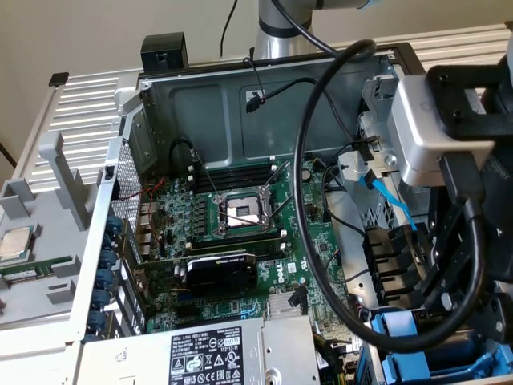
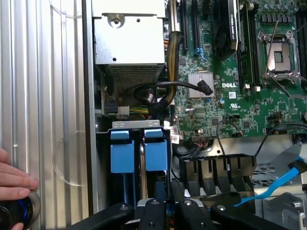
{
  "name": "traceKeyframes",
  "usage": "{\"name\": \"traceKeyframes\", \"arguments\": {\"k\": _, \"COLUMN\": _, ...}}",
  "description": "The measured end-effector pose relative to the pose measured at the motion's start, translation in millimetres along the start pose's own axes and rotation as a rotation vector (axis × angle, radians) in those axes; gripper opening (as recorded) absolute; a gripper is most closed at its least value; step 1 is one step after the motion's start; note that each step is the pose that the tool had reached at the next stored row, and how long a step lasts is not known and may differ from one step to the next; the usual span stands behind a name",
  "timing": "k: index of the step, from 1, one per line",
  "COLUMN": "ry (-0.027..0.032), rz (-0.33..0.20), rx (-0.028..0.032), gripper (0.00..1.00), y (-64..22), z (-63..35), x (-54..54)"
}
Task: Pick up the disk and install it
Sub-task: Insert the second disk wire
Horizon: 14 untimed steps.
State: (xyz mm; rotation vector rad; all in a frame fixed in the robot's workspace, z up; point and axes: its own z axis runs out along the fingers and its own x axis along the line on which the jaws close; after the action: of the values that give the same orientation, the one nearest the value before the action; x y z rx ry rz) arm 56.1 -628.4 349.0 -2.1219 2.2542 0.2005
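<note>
In the exterior view, the arm is low over the open case, at the drive bay, probably so the disk can slide in.

In the wrist view, the gripper is clamped on the disk's blue carrier; its two blue tabs stand edgewise in the bay beside the power supply. A hand rests outside the case.

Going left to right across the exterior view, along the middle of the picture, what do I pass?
Small square silver CPU chip on the grey table → row of blue plastic card-slot clips → open silver CPU socket on the green motherboard → thick black cable loop → light blue flat cable → grey wrist camera block.
</note>
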Motion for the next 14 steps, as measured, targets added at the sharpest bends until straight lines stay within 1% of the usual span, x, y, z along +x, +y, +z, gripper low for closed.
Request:
{"name": "traceKeyframes", "arguments": {"k": 11, "ry": -0.0001, "rz": 0.000, "rx": 0.0001, "gripper": 0.16, "y": 0.8, "z": 2.5, "x": 0.4}}
{"name": "traceKeyframes", "arguments": {"k": 12, "ry": -0.0007, "rz": 0.000, "rx": 0.0001, "gripper": 0.16, "y": 0.8, "z": 2.5, "x": 0.4}}
{"name": "traceKeyframes", "arguments": {"k": 14, "ry": -0.0039, "rz": 0.000, "rx": 0.0000, "gripper": 0.16, "y": 0.8, "z": 2.6, "x": 0.7}}
